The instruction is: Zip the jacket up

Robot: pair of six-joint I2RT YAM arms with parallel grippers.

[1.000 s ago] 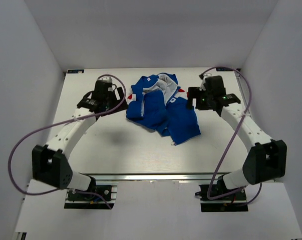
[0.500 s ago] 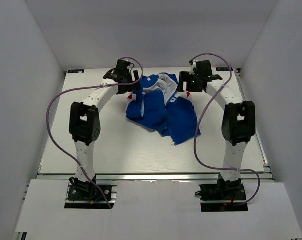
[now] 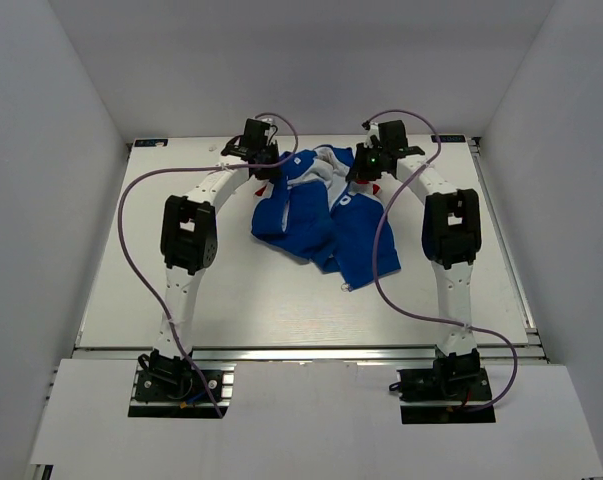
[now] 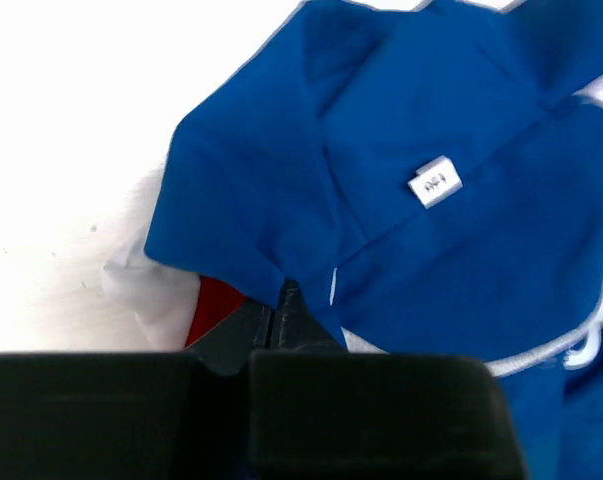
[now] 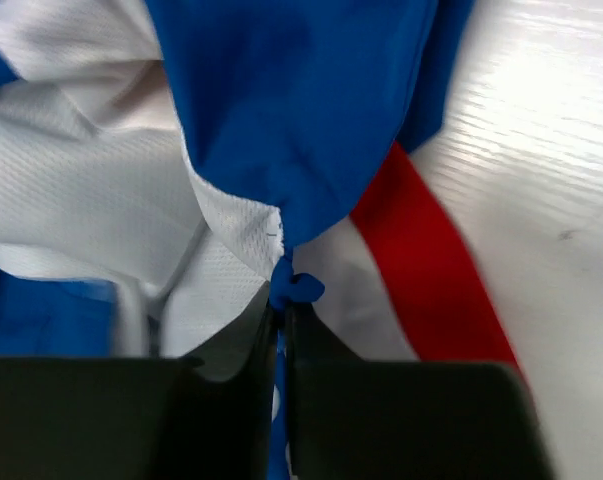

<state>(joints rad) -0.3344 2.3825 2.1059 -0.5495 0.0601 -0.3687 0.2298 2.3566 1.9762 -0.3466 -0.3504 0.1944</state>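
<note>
Lying crumpled and unzipped, the jacket (image 3: pixel 326 215) sits on the table (image 3: pixel 221 295) between your two grippers. Its collar end is at the fingertips and its hem trails back toward the arm bases.

Your left gripper (image 3: pixel 268 168) is pinched closed on a blue fold at the jacket's edge. In the left wrist view its fingertips (image 4: pixel 299 325) meet with fabric nipped between them. A red panel (image 4: pixel 216 300) lies just left of the tips, and a small white tag (image 4: pixel 435 185) lies ahead and to the right.

Your right gripper (image 3: pixel 365 168) is clamped on cloth too. The right wrist view shows a blue hem nub caught at the tips, with white mesh lining (image 5: pixel 81 190) left of them and a red stripe (image 5: pixel 431 270) to the right.

You're likely holding both top corners like this to spread the front panels and flatten the jacket so the zipper halves show up. The zipper isn't visible here, so I can't tell where the slider is. The task looks early, with nothing zipped.
</note>
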